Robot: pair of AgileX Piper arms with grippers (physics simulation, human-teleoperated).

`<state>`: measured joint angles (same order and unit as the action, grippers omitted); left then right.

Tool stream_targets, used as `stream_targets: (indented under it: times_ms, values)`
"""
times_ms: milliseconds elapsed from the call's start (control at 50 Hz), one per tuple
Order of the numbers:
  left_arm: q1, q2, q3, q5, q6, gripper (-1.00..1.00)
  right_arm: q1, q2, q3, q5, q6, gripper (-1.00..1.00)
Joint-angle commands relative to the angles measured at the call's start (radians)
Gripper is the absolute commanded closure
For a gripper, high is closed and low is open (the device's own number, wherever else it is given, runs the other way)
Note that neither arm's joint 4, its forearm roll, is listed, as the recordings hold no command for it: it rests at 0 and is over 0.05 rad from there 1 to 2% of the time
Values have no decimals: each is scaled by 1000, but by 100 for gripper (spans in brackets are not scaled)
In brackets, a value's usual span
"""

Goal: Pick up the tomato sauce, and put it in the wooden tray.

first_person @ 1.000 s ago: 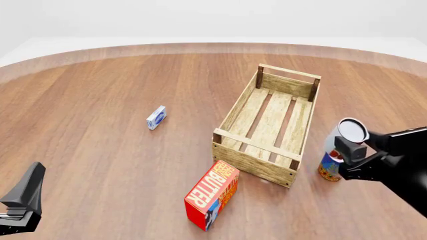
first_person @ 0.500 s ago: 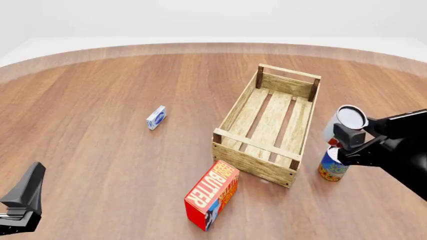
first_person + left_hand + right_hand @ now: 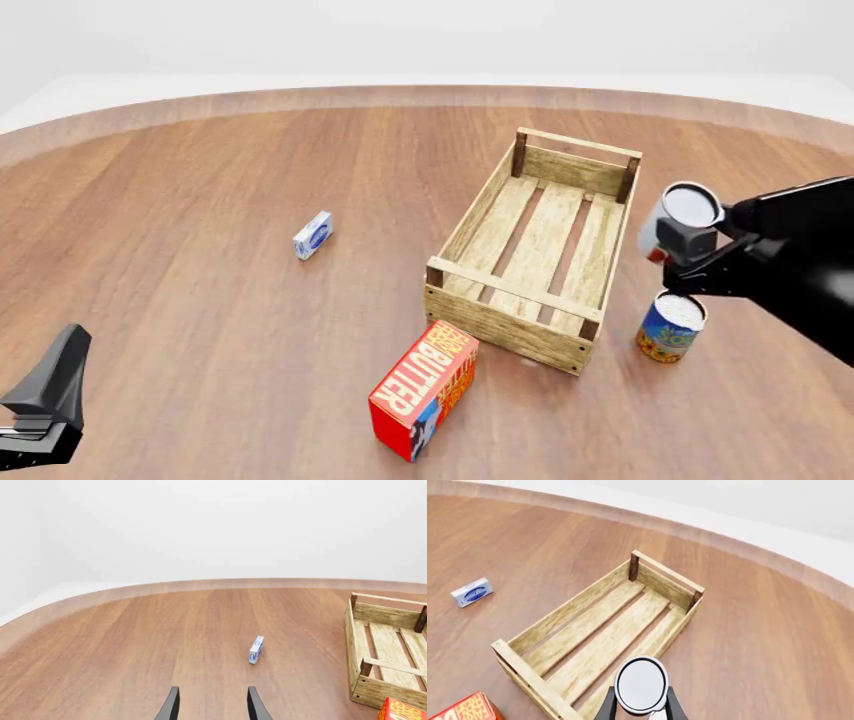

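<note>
Tomato sauce can (image 3: 683,212), silver-white top showing, held in the air beside the right side of the wooden tray (image 3: 537,246), a light slatted crate standing upright.

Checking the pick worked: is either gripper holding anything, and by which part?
The right gripper holds the tomato sauce can by its sides, below the lid. The left gripper is empty.

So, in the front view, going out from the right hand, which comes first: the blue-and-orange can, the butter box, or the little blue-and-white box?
1. Blue-and-orange can, just below the right hand, right of the wooden tray.
2. Butter box, past the tray's near left corner.
3. Little blue-and-white box, far left of the tray.
</note>
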<state>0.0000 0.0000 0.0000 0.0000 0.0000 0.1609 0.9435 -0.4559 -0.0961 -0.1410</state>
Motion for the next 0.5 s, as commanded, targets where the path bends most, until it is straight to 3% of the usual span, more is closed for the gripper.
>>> stream_targets:
  times_ms: [20,500]
  values:
    - [0,0,0,0,0,-100,7,56,-36,-29,12,100]
    - [0,0,0,0,0,-100,27,177,-87,-100,-3,100]
